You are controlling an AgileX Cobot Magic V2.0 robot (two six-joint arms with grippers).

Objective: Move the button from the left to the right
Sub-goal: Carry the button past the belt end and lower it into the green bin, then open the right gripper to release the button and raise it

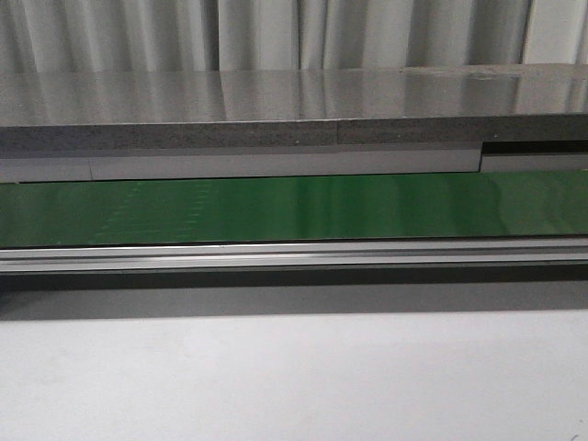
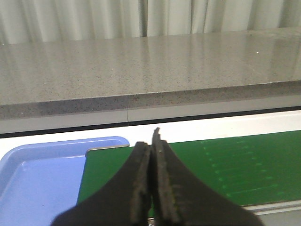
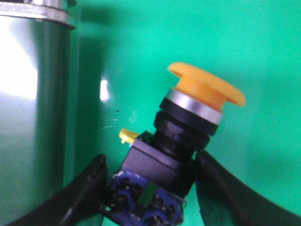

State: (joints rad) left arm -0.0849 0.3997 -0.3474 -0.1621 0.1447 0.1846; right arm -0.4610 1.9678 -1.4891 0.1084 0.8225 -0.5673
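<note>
**Button gripped in the right claw above the green belt**

The grey speckled counter (image 1: 276, 101) runs the full width of the front view, its glossy top reflecting the pale curtain (image 1: 276, 32) hanging behind it. Along its near edge lies a long green conveyor belt (image 1: 276, 209), bordered toward the robot by a silver aluminium rail (image 1: 276, 255), with a plain white surface (image 1: 294, 377) nearer still. Neither arm appears in the front view.

In the left wrist view, a light blue tray (image 2: 42, 174) sits just beside the end of the belt, its rounded corner touching or nearly touching the green surface; what shows of its floor is bare. The left claw (image 2: 151, 188) points nearly level, to the right of the seam between tray and belt, with its two black fingers (image 2: 171, 188) pressed flat together, nothing between them.

In the right wrist view, the right claw (image 3: 149, 188) is closed around the button (image 3: 183, 127), its dark fingers (image 3: 221, 183) bearing on either side of the black boxy body. The button is tilted, its round yellow-orange head pointing away from the claw, a silver ring and a black collar beneath the head, blue terminals at the base. Behind it is the green belt, with a shiny metal strip (image 3: 33, 113) along one side. Whether the button touches the belt cannot be told.
</note>
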